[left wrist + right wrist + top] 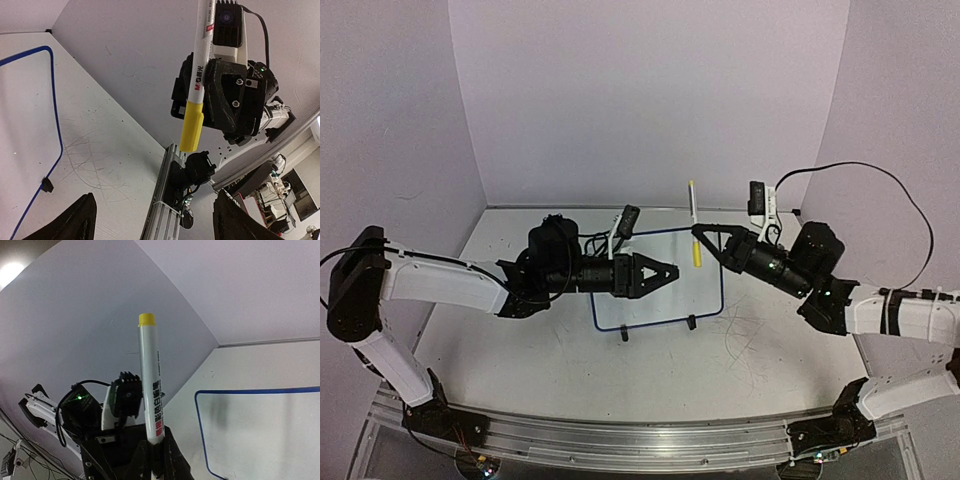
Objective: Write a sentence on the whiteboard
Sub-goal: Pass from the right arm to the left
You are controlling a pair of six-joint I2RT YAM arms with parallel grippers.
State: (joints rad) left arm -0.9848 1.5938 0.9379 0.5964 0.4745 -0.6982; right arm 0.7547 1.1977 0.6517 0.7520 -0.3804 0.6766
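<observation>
Lavender walls, scuffed white tabletop (520, 340); the whiteboard (660, 305) stands upright mid-table, blue rim, two black clip feet (624, 335) at its bottom edge. Right gripper (698, 231) is clamped on a white marker (692, 205), held above the board's top right corner with the yellow cap (192, 125) pointing down and on. Left gripper (672, 271) hovers over the board, aimed at the cap, fingers (80, 220) spread wide with nothing between them, not touching the cap. Step in hand looks like uncapping. To do it well, I'd line the left jaws up square on the yellow part only, not the white barrel, close firmly, then pull straight along the marker's axis while the right keeps its hold; an off-axis pull could twist the marker in the right grip. The sentence is not to be seen: no writing can be made out on the board in any view. The right wrist view hides the cap below its own fingers and shows only the marker's white barrel and yellow butt end. The left wrist view cuts off most of the board and the marker's top. The tip is hidden under the cap.
</observation>
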